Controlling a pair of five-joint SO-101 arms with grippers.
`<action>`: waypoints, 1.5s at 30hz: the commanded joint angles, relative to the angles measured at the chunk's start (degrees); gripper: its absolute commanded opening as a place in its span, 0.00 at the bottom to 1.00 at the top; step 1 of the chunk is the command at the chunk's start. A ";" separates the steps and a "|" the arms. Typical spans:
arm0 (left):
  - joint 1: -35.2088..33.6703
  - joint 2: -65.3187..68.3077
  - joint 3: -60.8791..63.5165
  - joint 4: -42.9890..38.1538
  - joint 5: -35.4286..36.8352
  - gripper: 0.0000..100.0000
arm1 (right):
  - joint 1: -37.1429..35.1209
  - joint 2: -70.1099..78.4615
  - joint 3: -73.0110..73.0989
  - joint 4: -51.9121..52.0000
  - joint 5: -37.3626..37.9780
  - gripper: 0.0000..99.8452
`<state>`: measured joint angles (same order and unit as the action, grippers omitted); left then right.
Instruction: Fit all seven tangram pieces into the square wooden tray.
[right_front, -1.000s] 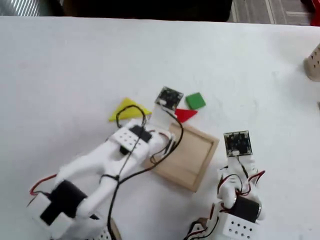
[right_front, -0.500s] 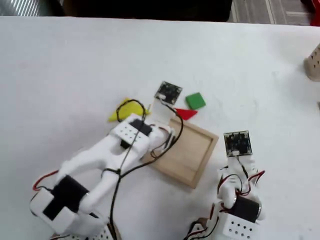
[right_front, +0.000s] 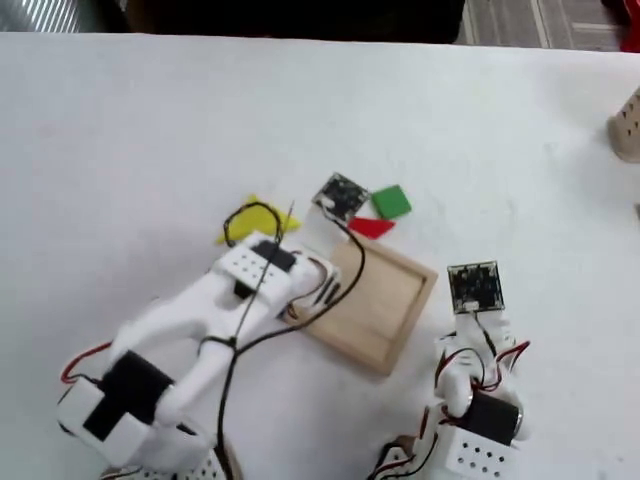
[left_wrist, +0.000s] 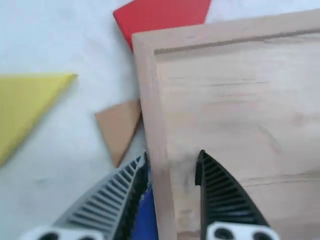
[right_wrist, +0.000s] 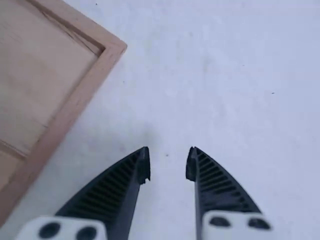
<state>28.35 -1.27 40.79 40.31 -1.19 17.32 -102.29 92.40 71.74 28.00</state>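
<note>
The left claw (left_wrist: 171, 162) stands released astride the rim of the wooden tray (left_wrist: 144, 95), mid-frame in the high view. A blue piece (left_wrist: 145, 222) seemingly lies under it. The right claw (right_wrist: 166, 164) hangs parted over the bench (right_wrist: 225, 75), lower right

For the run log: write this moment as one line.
left gripper open, astride wooden tray rim | right gripper open above table | tray: no pieces seen | outside: red piece, yellow triangle, tan triangle, green square
</note>
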 joint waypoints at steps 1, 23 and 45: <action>-3.56 3.21 -5.19 -0.88 -0.62 0.17 | 0.48 -0.66 -0.44 0.13 0.88 0.13; 3.74 -3.21 -2.90 4.75 0.53 0.02 | 0.31 -0.66 -0.44 0.13 0.88 0.13; -33.54 -40.57 20.92 11.60 4.31 0.02 | -5.76 -0.66 -0.44 -2.24 0.35 0.13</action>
<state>2.68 -34.95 59.96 51.38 3.03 16.18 -102.29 92.40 71.56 28.00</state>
